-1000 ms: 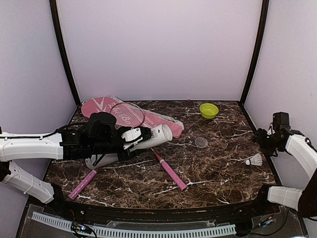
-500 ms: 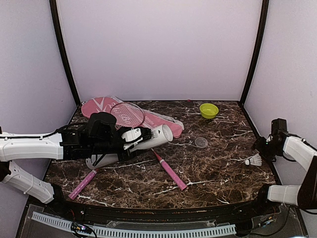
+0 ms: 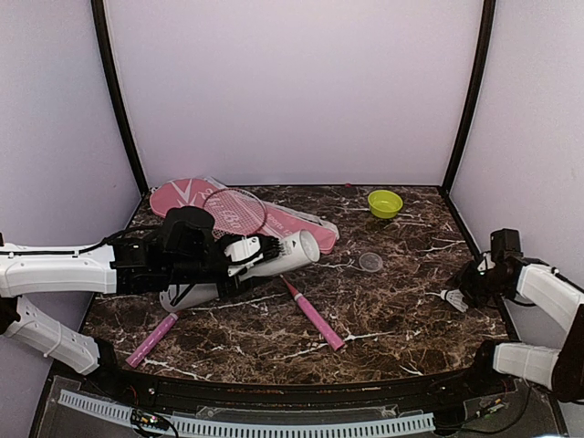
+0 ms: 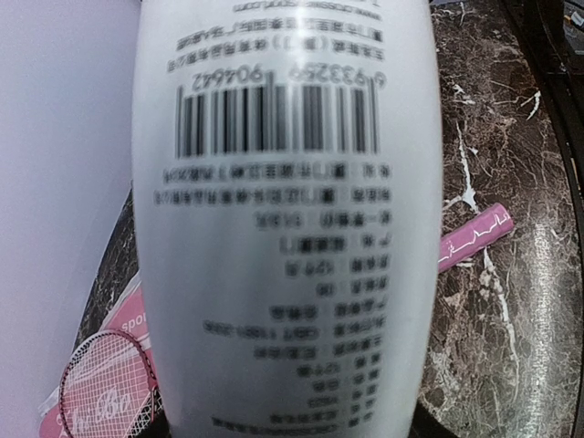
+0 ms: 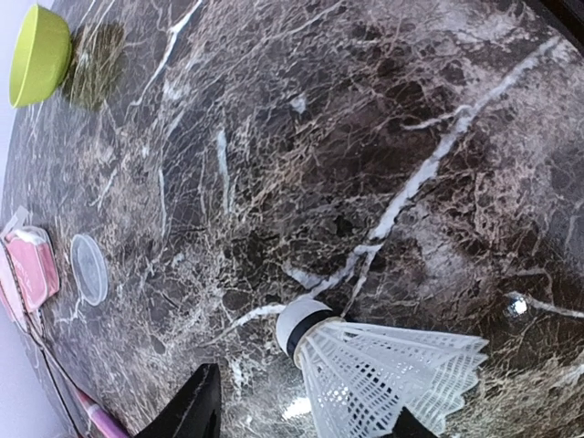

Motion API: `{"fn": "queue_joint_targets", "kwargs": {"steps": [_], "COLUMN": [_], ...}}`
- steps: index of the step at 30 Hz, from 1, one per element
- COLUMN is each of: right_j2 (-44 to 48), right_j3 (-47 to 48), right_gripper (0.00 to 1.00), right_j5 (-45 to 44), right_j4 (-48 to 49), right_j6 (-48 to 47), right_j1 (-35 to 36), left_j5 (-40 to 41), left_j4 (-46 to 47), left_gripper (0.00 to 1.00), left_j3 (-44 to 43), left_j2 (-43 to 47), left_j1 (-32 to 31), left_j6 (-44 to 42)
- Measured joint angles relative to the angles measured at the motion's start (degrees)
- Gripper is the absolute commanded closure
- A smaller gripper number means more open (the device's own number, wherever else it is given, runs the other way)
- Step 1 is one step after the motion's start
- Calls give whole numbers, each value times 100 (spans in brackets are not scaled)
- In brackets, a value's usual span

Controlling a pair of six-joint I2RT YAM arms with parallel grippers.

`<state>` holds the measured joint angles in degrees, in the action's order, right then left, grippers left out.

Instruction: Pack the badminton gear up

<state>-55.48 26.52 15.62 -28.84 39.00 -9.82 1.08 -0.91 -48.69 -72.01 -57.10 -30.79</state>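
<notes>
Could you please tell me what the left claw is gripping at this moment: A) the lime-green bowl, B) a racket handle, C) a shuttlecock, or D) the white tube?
D: the left claw is clamped around the white tube, whose printed label fills the left wrist view.

Dark brown marble tabletop (image 3: 411, 319), white veins. White tube (image 4: 283, 274), black barcode and print; white shuttlecock (image 5: 379, 365), black band. Lime-green bowl (image 3: 384, 203).
</notes>
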Motion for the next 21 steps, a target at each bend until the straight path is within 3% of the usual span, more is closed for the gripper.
{"fn": "queue_joint_targets", "kwargs": {"steps": [12,21], "right_j2": [245,503], "right_j3": [-44,31], "right_gripper": [99,100], "right_j5": [-111,109], "right_j4": [-39,-92], "right_j6": [181,136], "right_j1": [4,66], "left_j5": [-17,-24], "left_j4": [-2,0], "left_gripper": [45,45], "left_j3": [0,0], "left_j2": [0,0], "left_j1": [0,0], "left_j6": [11,17]}}
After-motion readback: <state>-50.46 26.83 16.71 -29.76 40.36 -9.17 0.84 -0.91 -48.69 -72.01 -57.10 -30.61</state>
